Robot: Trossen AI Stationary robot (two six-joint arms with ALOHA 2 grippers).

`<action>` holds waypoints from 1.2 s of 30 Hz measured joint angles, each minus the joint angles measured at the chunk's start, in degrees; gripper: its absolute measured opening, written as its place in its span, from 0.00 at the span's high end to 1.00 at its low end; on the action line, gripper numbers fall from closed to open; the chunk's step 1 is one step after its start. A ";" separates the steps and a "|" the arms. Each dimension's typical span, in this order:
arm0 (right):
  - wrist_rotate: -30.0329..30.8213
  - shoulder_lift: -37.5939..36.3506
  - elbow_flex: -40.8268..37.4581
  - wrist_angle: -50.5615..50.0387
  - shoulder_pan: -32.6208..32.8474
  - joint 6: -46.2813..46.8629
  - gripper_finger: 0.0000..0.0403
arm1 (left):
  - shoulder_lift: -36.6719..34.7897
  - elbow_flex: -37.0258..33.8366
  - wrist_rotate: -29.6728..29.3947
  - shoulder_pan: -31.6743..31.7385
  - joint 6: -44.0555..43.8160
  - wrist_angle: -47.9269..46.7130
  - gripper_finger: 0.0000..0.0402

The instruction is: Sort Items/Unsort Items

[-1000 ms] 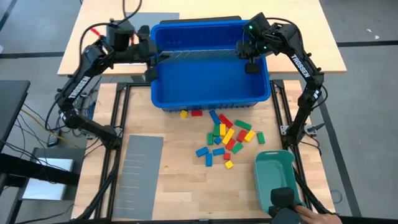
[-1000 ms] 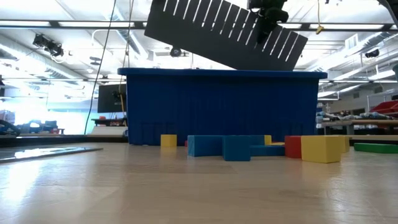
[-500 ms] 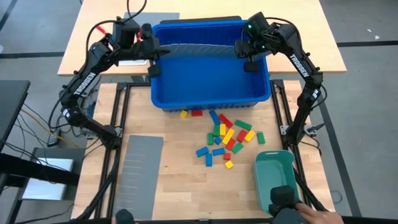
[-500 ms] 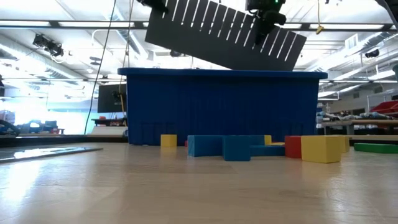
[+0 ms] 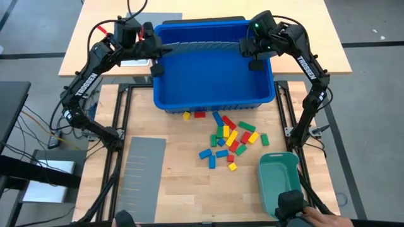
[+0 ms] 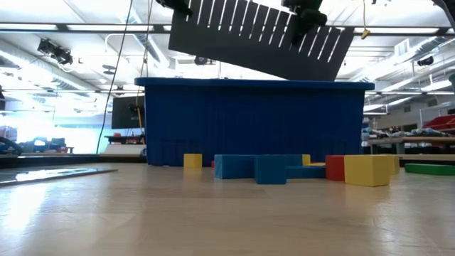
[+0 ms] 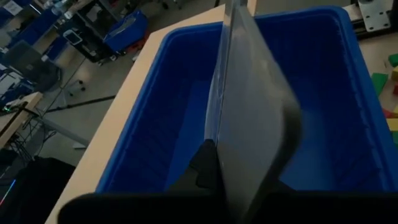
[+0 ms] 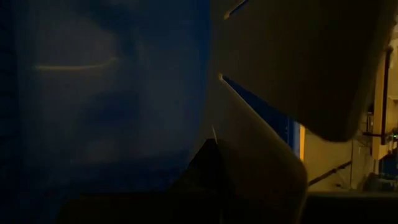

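Both end effectors clamp the grey slotted divider sheet (image 5: 201,46) above the blue bin (image 5: 214,94): left end effector (image 5: 156,52) on one end, right end effector (image 5: 250,49) on the other. The toy blocks (image 5: 228,139) lie scattered on the table (image 5: 183,189) in front of the bin, near the teal tray (image 5: 278,176)

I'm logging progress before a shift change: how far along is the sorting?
Early setup. Both grippers, left and right, are shut on a grey slotted divider sheet held above the blue bin, not yet seated. A second divider lies on the table. The blocks sit in a mixed pile in front of the bin, unsorted; the teal tray looks empty.
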 joint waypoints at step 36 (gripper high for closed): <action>-6.37 -0.16 -0.04 0.34 2.98 1.24 1.00 | 0.20 -3.00 2.19 8.23 -2.27 -2.23 1.00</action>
